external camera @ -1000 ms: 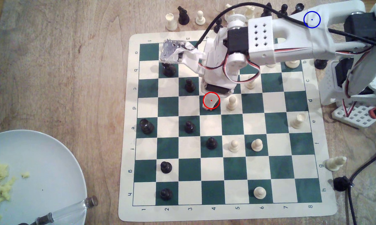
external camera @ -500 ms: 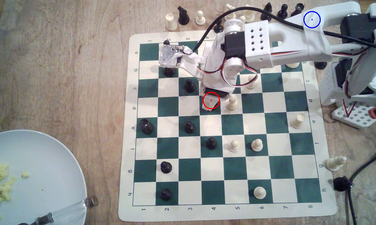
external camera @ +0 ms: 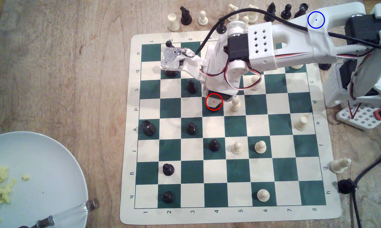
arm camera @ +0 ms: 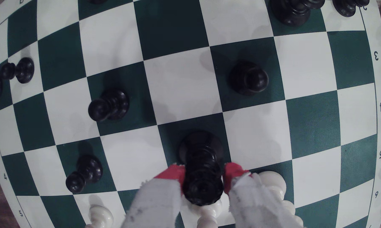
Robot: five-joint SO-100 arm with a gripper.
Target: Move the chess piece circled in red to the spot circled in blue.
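So going across the exterior view from its left: a pale plate (external camera: 53,157) with yellow crumbs sits well off the chessboard (external camera: 128,131), then the board with black pawns scattered along its left files, and the red ring lands on a dark square in file 4, row d, where the arm's head covers most of what's underneath. The wrist view fills in the rest: the chess piece (arm camera: 201,168) stands upright on that dark square, wide round base planted, and the gripper (arm camera: 203,175) has its red-tipped fingers (arm camera: 173,174) on either side of the upper body, right up against it. I can't honestly tell whether they're pinching yet or just flanking. A white pawn (external camera: 235,104) stands just beside it on the exterior view's right, so there's little room that side. Handling-wise I'd guess it's light, rigid and smooth, probably glossy plastic, so slippery but not fragile; the narrow waist under the flared top looks like the best place to grab, since the rim would stop it sliding out. The spot (external camera: 316,20) is far off at the exterior view's upper right, currently overlapped by the arm
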